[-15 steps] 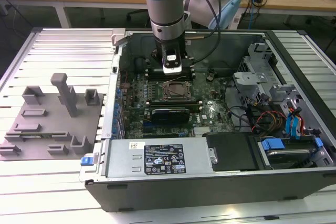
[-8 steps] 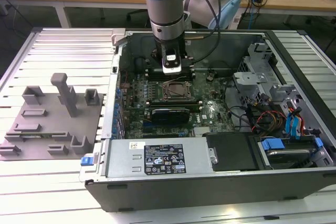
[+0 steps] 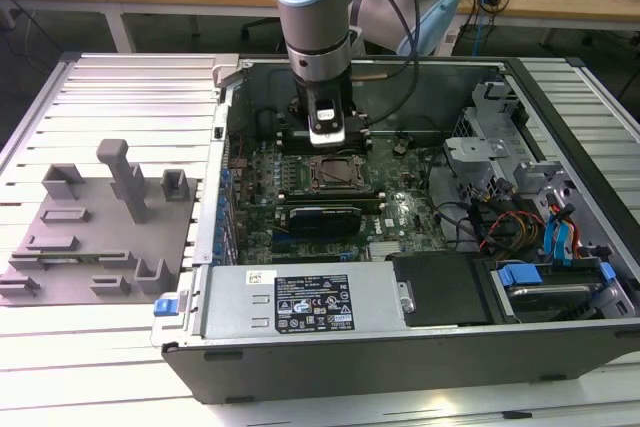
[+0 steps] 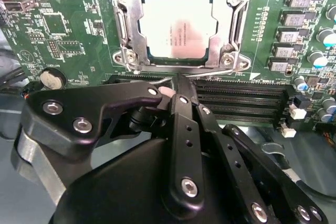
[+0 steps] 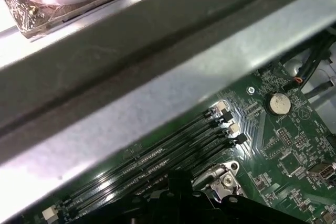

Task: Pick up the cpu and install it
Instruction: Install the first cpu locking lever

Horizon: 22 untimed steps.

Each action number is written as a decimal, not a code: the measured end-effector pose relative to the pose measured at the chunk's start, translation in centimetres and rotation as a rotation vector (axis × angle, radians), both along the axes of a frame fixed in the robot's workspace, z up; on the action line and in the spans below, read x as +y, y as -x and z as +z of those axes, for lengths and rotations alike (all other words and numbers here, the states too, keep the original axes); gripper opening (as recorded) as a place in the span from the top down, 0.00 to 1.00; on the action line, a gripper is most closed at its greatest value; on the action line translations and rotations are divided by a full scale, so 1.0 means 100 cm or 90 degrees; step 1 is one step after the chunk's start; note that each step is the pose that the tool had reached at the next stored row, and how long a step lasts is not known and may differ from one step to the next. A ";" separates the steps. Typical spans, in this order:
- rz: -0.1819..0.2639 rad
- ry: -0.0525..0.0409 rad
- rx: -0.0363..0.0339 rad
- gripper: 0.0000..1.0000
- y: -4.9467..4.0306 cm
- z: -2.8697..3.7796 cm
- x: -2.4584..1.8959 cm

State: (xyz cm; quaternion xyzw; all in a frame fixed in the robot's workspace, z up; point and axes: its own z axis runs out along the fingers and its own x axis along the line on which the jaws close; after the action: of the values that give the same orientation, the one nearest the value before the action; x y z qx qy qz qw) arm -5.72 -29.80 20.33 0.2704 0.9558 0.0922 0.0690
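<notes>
The cpu [image 4: 178, 27] lies flat inside the metal-framed socket [image 4: 128, 30] on the green motherboard, silver-white top up, with the frame closed around it. In the second wrist view my gripper [image 4: 176, 83] hangs just beside the socket's edge, over the black memory slots [image 4: 241, 98]. Its black fingers [image 4: 184, 129] are drawn together and hold nothing. In the exterior view the gripper [image 3: 330, 137] hovers inside the open computer case, just beyond the far side of the socket [image 3: 340, 175].
The case wall [image 5: 157, 93] runs close behind the gripper. A coin battery [image 5: 278, 103] and capacitors [image 4: 315, 59] sit on the board. Drive cages and cables [image 3: 520, 217] fill the exterior view's right. A grey fixture plate [image 3: 100, 217] lies at its left. The power supply [image 3: 300, 302] is in front.
</notes>
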 end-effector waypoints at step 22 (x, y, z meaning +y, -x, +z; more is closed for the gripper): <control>-0.013 0.0263 0.0035 0.89 -0.0057 -0.0079 -0.0018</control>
State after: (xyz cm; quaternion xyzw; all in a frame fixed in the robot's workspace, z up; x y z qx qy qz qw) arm -5.15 -29.98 19.53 0.2788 0.9549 0.0710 0.0729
